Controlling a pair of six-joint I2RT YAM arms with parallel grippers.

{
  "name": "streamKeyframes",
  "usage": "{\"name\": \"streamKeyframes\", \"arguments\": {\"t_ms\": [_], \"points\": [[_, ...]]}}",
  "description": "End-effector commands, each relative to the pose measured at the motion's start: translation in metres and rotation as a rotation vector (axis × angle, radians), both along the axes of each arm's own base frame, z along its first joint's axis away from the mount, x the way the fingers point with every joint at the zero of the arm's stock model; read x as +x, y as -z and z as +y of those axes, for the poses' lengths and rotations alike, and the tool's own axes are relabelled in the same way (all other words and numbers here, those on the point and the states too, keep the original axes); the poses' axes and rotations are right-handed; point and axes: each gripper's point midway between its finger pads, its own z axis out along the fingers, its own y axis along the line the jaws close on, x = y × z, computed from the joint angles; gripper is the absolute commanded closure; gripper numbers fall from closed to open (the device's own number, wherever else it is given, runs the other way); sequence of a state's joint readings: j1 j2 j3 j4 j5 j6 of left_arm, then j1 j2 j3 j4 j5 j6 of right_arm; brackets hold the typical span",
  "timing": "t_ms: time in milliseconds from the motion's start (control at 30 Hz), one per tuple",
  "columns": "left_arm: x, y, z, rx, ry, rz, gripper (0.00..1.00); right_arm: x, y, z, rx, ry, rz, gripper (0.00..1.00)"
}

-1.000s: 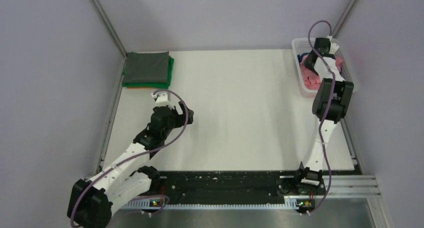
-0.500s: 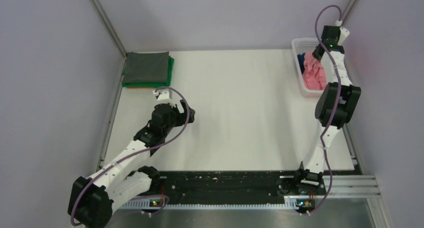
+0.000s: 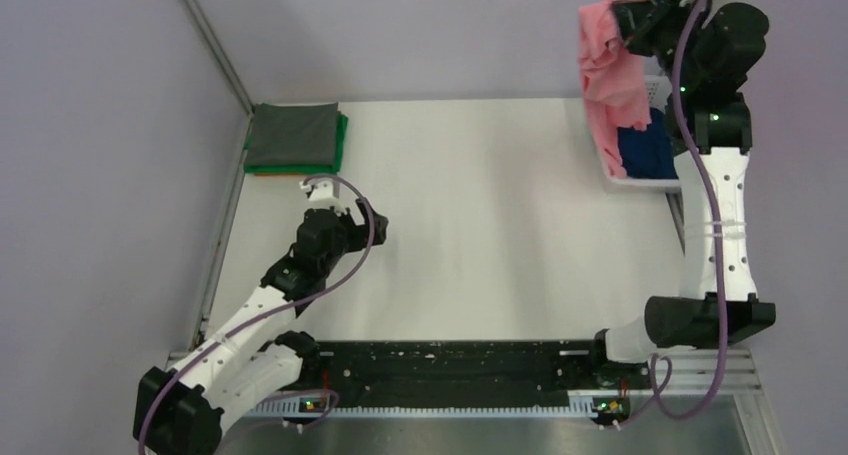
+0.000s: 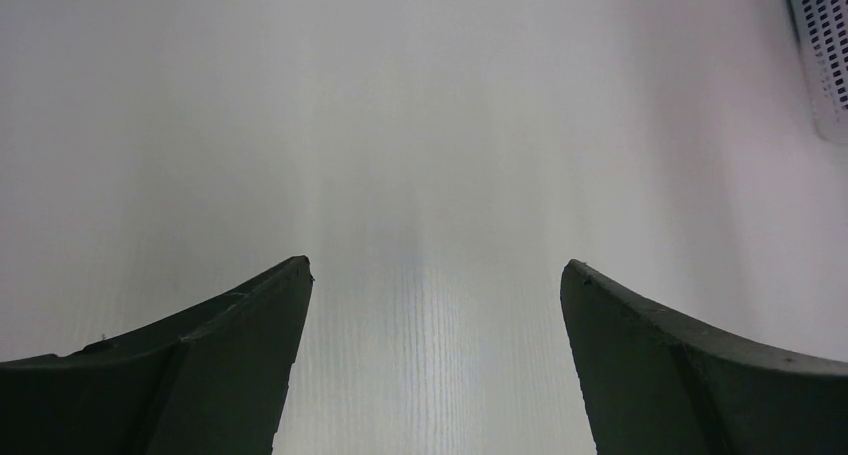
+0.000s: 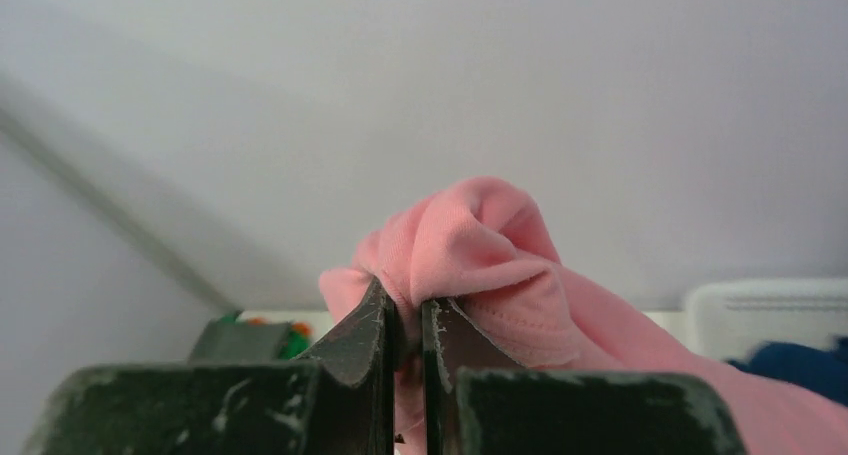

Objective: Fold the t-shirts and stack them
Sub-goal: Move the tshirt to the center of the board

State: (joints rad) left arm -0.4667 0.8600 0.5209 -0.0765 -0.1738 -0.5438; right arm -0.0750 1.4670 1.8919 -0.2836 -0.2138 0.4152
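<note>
With a grey-topped stack (image 3: 296, 140) folded at the far-left corner of the surface (image 3: 480, 225), the pink t-shirt (image 3: 606, 60) is gripped aloft over the basket (image 3: 610, 170) by the clenched right pincer (image 3: 630, 20), the dark blue t-shirt (image 3: 645, 153) is left inside, and the left pincer (image 3: 350, 218) is held spread and empty.

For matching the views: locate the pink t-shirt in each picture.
Top external: upper right, pink t-shirt hanging from the right claw over the basket.
Left wrist: not in it.
Right wrist: centre, pinched at the claw's tips.
Shared landmark: the white basket, in all three.
</note>
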Motion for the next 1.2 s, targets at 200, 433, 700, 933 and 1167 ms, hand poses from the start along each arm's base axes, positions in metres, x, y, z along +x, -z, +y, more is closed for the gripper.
{"name": "streamKeyframes", "arguments": {"t_ms": [200, 433, 700, 933, 1167], "points": [[0.003, -0.026, 0.012, -0.028, -0.070, -0.090, 0.01, -0.096, -0.046, 0.216, -0.008, -0.720, -0.148, 1.00], [0.002, -0.030, 0.026, -0.024, -0.144, -0.098, 0.01, -0.119, -0.034, 0.273, 0.000, -0.879, -0.110, 1.00], [-0.003, -0.034, 0.053, -0.025, -0.294, -0.119, 0.01, -0.064, 0.119, 0.198, -0.074, -0.383, 0.183, 1.00], [0.001, -0.029, 0.051, -0.004, -0.290, -0.093, 0.01, -0.085, 0.345, 0.069, -0.037, 0.015, 0.645, 0.33], [-0.004, -0.006, 0.032, -0.018, -0.240, 0.099, 0.01, -0.121, 0.366, 0.033, -0.081, 0.130, 0.700, 0.01]]}}
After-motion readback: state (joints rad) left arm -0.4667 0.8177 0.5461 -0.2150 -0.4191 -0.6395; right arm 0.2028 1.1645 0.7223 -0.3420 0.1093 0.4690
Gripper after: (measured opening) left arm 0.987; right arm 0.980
